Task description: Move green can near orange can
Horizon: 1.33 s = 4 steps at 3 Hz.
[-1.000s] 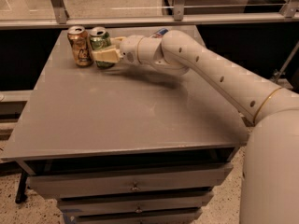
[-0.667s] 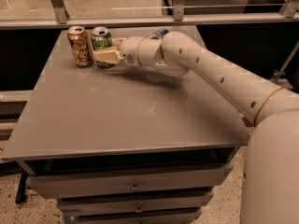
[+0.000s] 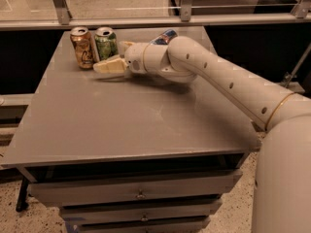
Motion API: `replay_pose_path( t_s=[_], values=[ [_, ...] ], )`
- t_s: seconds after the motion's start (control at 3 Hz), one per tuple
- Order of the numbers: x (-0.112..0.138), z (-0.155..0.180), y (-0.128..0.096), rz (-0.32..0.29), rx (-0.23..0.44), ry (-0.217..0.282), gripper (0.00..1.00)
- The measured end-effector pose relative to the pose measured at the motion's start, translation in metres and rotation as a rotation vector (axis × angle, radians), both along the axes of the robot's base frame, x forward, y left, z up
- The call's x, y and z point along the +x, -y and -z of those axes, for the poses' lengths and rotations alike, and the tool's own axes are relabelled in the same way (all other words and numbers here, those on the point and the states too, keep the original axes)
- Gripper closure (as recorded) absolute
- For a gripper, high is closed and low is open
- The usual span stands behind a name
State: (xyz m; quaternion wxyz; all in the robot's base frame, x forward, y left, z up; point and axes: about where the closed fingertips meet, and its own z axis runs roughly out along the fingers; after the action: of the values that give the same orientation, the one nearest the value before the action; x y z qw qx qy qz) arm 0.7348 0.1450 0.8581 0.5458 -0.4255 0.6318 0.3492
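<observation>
The green can (image 3: 106,42) stands upright at the table's back left, right beside the orange can (image 3: 81,47), which is on its left. The two cans almost touch. My gripper (image 3: 115,56) is just to the right of the green can and low over the table. It is open: the near finger (image 3: 109,66) lies in front of the can's base and the far finger (image 3: 125,45) is behind it to the right. Neither finger grips the can.
A blue-and-silver can (image 3: 164,36) lies on its side behind my arm near the table's back edge. The grey table (image 3: 126,125) has drawers below its front edge. A metal rail and glass partition run behind the table.
The fingers have spread apart, and the near finger has dropped toward the table's front. The green can is let go and stands free beside the orange can.
</observation>
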Motion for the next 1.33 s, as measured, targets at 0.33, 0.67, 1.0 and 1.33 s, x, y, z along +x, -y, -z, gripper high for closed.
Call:
replay_pose_path(
  t_s=[0.33,0.67,1.0,1.33],
  values=[
    [-0.016,0.0,0.019,0.011,0.009,0.005,0.0],
    [-0.039,-0.004,0.056,0.035,0.029,0.034,0.0],
    [-0.064,-0.012,0.118,0.085,0.045,0.088,0.0],
    [-0.081,-0.032,0.191,0.151,0.043,0.149,0.0]
  ],
)
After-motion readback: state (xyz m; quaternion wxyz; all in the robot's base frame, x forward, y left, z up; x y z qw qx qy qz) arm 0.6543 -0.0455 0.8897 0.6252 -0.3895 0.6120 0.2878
